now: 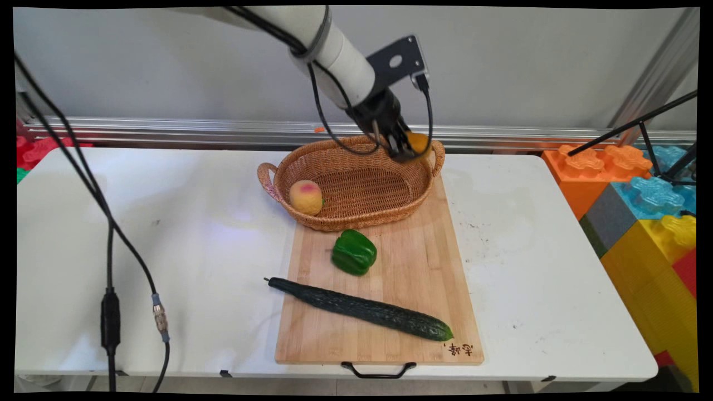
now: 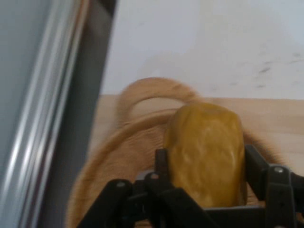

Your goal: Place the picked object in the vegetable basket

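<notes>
My gripper point(image 1: 409, 148) is shut on a yellow-orange fruit point(image 1: 417, 141), held just above the far right rim of the wicker basket point(image 1: 356, 220), near its right handle. In the hand view the yellow fruit point(image 2: 206, 152) fills the space between the two black fingers point(image 2: 161, 164), with the basket's handle point(image 2: 156, 88) and rim right behind it. A peach point(image 1: 306, 197) lies inside the basket at its left end. The basket stands on the far end of a wooden cutting board point(image 1: 423, 267).
A green bell pepper point(image 1: 353, 252) and a long dark cucumber point(image 1: 362, 309) lie on the board in front of the basket. Black cables point(image 1: 108, 245) hang at the left. Large coloured blocks point(image 1: 640, 206) stand off the table's right edge. A metal rail point(image 1: 167, 131) runs along the back.
</notes>
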Controlling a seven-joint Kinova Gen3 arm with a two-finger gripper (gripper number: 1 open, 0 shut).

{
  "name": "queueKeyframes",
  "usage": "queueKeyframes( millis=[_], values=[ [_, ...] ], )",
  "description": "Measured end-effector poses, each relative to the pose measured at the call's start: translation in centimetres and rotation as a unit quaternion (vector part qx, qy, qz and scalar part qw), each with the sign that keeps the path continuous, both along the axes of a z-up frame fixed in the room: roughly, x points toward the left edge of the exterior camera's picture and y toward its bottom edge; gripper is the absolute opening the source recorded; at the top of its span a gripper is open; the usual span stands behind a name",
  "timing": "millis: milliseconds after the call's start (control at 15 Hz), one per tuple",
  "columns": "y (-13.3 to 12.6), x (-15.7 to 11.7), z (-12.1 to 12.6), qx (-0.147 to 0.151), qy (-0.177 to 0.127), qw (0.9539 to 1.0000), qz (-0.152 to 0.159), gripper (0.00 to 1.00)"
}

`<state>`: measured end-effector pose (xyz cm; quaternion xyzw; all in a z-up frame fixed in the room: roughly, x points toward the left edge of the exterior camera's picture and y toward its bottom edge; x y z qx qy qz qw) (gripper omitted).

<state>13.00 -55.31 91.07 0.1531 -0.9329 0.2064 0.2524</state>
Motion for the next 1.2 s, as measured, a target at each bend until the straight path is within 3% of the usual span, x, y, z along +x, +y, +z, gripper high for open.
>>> queueKeyframes(
  millis=[200, 400, 933, 1000, 1200],
  values=[
    [-3.7, 1.7, -1.8, -0.001, -0.021, 0.9997, 0.014, 0.0],
    [-5.9, 2.9, -4.2, 0.01, -0.034, 0.9991, 0.021, 0.0],
    [-8.3, 4.7, -9.2, 0.04, -0.038, 0.9983, 0.02, 0.0],
    [-8.3, 4.7, -9.3, 0.041, -0.035, 0.9984, 0.017, 1.0],
    [-8.0, 4.3, -9.4, 0.044, -0.027, 0.9987, 0.005, 1.0]
  ],
)
